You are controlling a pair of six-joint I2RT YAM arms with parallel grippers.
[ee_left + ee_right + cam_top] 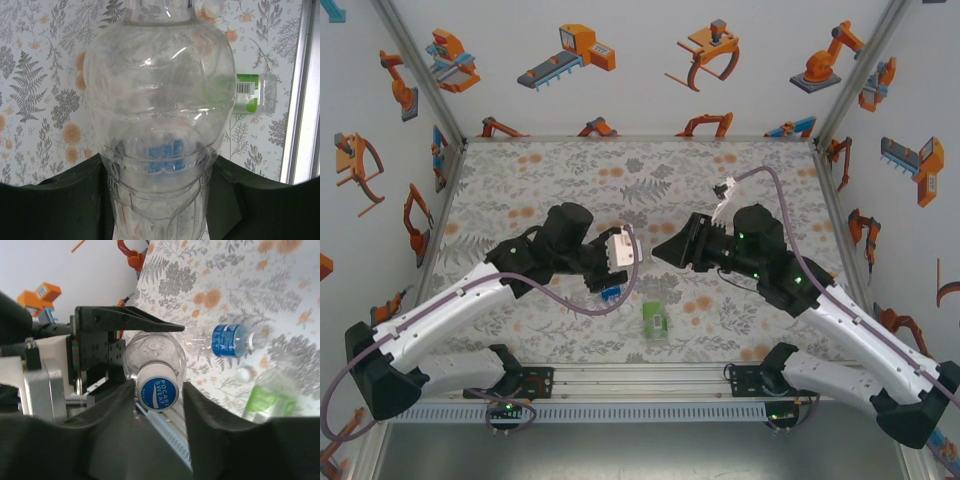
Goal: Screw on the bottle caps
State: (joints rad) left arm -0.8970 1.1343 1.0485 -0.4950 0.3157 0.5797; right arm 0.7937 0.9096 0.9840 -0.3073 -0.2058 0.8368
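Observation:
My left gripper (618,250) (160,200) is shut on the plain clear bottle (160,100) (152,352), holding it off the table with its neck toward the right arm. A white cap with a blue printed top (157,386) sits on that neck. My right gripper (662,250) (159,390) stands around this cap. One finger is against the cap and a small gap shows at the other. The blue-label bottle (610,293) (227,340) and the green-label bottle (654,318) (267,395) (250,92) lie on the table. A loose white cap (243,374) (215,7) lies between them.
The flowered table mat (560,180) is bounded by white walls with robot stickers and metal frame posts (300,100). A light purple cable (620,300) loops off the left wrist above the blue-label bottle. The arms' mounting rail (640,380) runs along the near edge.

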